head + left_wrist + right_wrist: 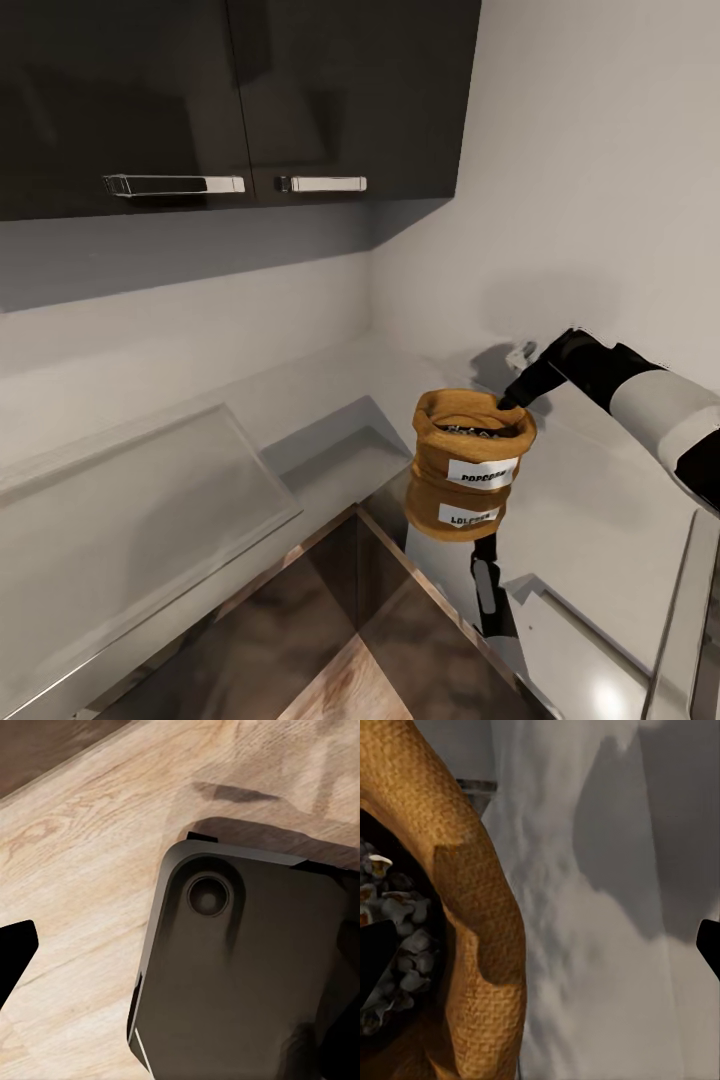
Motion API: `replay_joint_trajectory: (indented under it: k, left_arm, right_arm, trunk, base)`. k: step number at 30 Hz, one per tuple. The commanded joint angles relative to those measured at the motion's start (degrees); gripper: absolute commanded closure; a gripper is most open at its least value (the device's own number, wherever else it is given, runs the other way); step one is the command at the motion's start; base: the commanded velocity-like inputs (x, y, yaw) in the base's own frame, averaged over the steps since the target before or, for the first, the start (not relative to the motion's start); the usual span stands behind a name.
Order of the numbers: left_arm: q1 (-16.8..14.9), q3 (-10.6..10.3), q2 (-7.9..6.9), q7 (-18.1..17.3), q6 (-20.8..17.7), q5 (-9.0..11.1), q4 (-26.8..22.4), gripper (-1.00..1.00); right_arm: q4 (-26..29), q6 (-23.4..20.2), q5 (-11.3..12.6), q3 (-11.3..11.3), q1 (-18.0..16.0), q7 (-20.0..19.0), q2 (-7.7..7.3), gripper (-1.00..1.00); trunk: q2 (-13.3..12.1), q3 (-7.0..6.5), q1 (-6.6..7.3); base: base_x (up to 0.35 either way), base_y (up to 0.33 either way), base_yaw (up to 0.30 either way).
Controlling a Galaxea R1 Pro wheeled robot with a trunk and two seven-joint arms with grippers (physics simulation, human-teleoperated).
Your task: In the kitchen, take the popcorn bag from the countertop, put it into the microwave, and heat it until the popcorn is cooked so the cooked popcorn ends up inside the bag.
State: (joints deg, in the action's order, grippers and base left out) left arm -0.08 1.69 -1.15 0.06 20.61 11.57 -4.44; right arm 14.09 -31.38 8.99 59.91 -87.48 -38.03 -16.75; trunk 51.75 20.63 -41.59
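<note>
The popcorn bag [470, 462] stands upright on the glossy pale worktop [600, 520], near the corner where the two walls meet, with its mirror image visible in the surface directly below it. The right gripper [512, 400] reaches in from the right and meets the bag at the far-right part of the rolled rim. In the right wrist view the rim [472, 907] runs between the two dark finger tips: one tip sits inside the mouth over the popcorn [394, 922], the other outside over the worktop. The jaws are spread wide and straddle the rim – they have not closed on it, and nothing is held.

The left gripper [11, 956] shows one dark finger tip above wood-grain floor and a dark part of the robot's own base; whether its jaws are open or closed cannot be told.

Risks from this position:
- The rim is soft and rolled. A shallow or off-centre closure could slip off the fabric during the lift.
- Holding one side only would probably tilt the bag – loose kernels could spill from the open mouth.
- Pressing down before closing could tip or slide the bag on the slick surface.

Legible text: a white label on the near face reads POPCORN; its reflection below is reversed and only partly readable.
</note>
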Motion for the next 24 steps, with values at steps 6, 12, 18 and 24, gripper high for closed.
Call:
replay_joint_trajectory:
  k: [6,12,18,24]
  left_arm:
    - [-0.01,0.13,0.01,0.01,0.12,0.03,-0.03,-1.0]
    - [-0.01,0.12,0.01,0.0,0.12,0.03,-0.04,-1.0]
    - [-0.01,0.15,0.01,-0.01,0.12,0.03,-0.05,-1.0]
    - [-0.01,0.15,0.01,0.0,0.13,0.03,-0.05,-1.0]
  right_arm:
    - [0.15,-0.38,0.66,0.34,0.44,0.06,-0.1,-1.0]
    - [0.15,-0.08,0.72,0.34,0.92,0.12,-0.11,-1.0]
    - [0.12,0.69,0.91,0.3,2.53,0.15,-0.13,-1.0]
    - [0.07,1.43,1.02,0.29,3.41,0.15,-0.15,-1.0]
  trunk:
    - [0.05,0.06,-0.01]
    - [0.05,0.06,-0.01]
    - [0.05,0.06,-0.01]
    - [0.05,0.06,-0.01]
  base:
    - [0.0,0.0,0.0]
    - [0.0,0.0,0.0]
    - [0.0,0.0,0.0]
    - [0.0,0.0,0.0]
